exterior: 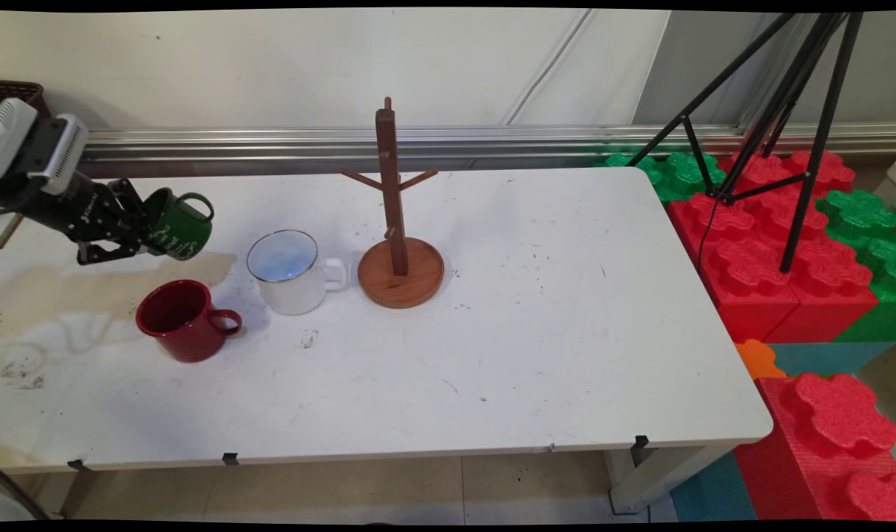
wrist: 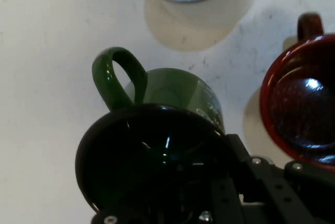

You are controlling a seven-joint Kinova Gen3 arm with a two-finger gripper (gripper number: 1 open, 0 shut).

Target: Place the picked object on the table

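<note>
Mug, green (exterior: 180, 223), hangs clear of the desk (exterior: 537, 332) at its far left, tilted so its mouth faces back toward the arm and its handle sticks up and away. The tool (exterior: 139, 230) is clamped on the mug's rim, one finger inside the mouth and one against the outer wall, as the hand view shows with the dark interior (wrist: 152, 166) filling the foreground.

A hold on a thin, glossy rim is the weak point, in my judgement: the mug's weight sits out beyond the fingers, so a jolt or a quick swing could let it pivot or slide free. In front of it and to its right stand the red mug (exterior: 185, 319) and the white mug (exterior: 289, 272), both upright with open mouths; a dropped green mug would likely land on bare desk, but could still strike one of them, chip the enamel or knock it over.

Any low sweep to the right also risks clipping the white mug's rim or its handle (exterior: 335, 273). Beyond that stands the wooden mug tree (exterior: 396, 222) on its round base (exterior: 401, 273), with thin pegs branching from a narrow post; a bump from a carried mug could tip the stand or catch a peg. The stained patch (exterior: 63, 295) on the desk's left looks harmless.
</note>
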